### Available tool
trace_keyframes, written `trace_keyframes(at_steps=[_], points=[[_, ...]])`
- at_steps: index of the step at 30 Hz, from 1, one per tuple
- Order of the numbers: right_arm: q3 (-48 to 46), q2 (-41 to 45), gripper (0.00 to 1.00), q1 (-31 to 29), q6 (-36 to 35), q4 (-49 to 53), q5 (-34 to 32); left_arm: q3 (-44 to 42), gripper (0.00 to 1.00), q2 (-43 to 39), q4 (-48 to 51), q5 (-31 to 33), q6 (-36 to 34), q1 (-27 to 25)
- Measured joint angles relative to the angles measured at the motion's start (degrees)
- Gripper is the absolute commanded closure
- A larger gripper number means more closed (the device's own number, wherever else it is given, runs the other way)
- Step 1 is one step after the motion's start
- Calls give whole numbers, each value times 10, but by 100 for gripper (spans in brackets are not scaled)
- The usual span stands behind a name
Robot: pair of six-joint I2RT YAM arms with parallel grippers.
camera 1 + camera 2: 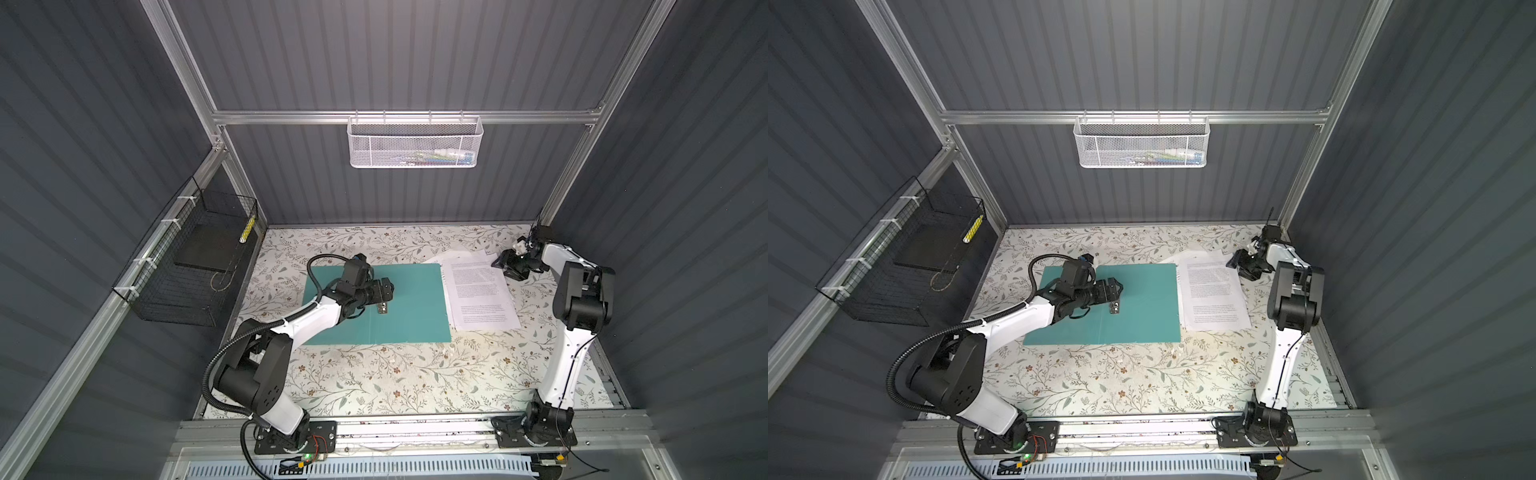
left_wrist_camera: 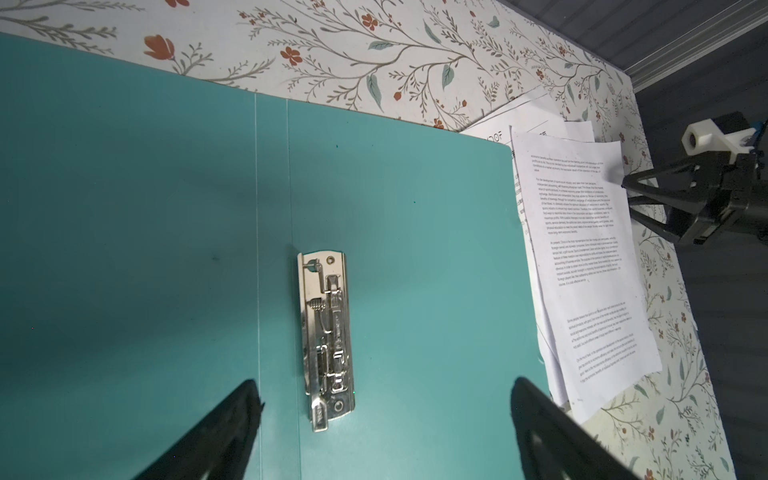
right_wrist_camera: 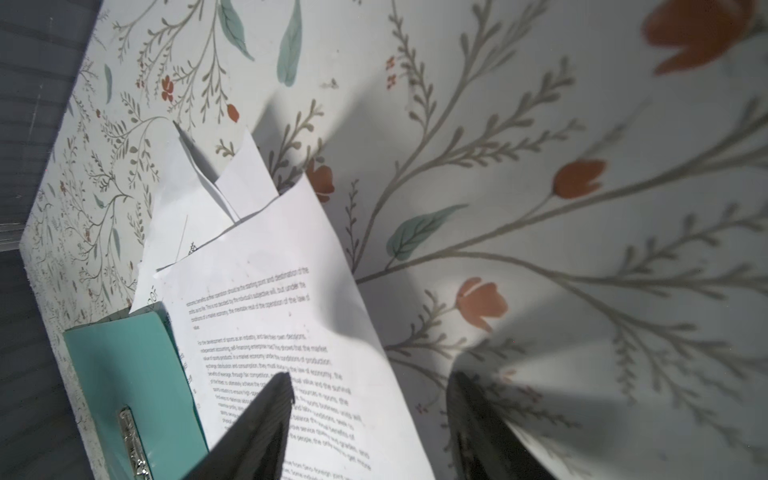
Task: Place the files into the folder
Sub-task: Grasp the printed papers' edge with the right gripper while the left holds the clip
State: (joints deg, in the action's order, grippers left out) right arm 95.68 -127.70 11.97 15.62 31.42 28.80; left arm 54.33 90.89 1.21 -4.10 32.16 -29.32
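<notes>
Left gripper (image 2: 384, 386) closest to the lens in its wrist view: jaws spread wide and empty, hovering over the middle of the folder (image 1: 409, 309).

Folder lies open and flat mid-surface, teal inner face up. Metal clip (image 2: 326, 332) sits beside the spine crease, apparently down and closed. No paper on either panel.

Files (image 1: 478, 291): loose fanned stack on the surface (image 1: 374, 374), against the folder's right edge and overlapping it slightly near the far corner. Which lies on top there, cannot tell for certain. Top sheet (image 3: 270, 291) carries dense print. Corners of lower sheets poke out at the far end.

Right gripper (image 3: 374, 378): low at the far right corner of the stack, jaws parted and holding nothing. One jaw is over the top sheet, the other over bare floral surface, so they straddle the sheet's edge.

Judgement: folder is ready and pickup of the files is the step in hand; nothing transferred yet.

Next move calls for:
- closing on a thin edge lying flat, probably catching only the top sheet
- dragging or lifting it leftward onto the right panel
- left gripper may need to pin the folder or deal with the clip
</notes>
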Motion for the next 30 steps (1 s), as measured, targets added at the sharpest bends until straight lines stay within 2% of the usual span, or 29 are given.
trace_keyframes(at_steps=[19, 30], points=[[-44, 44, 49, -5, 42, -47, 58, 0, 7, 5, -1, -10, 15, 0], [-94, 54, 51, -22, 52, -62, 80, 0, 7, 14, -14, -22, 15, 0]])
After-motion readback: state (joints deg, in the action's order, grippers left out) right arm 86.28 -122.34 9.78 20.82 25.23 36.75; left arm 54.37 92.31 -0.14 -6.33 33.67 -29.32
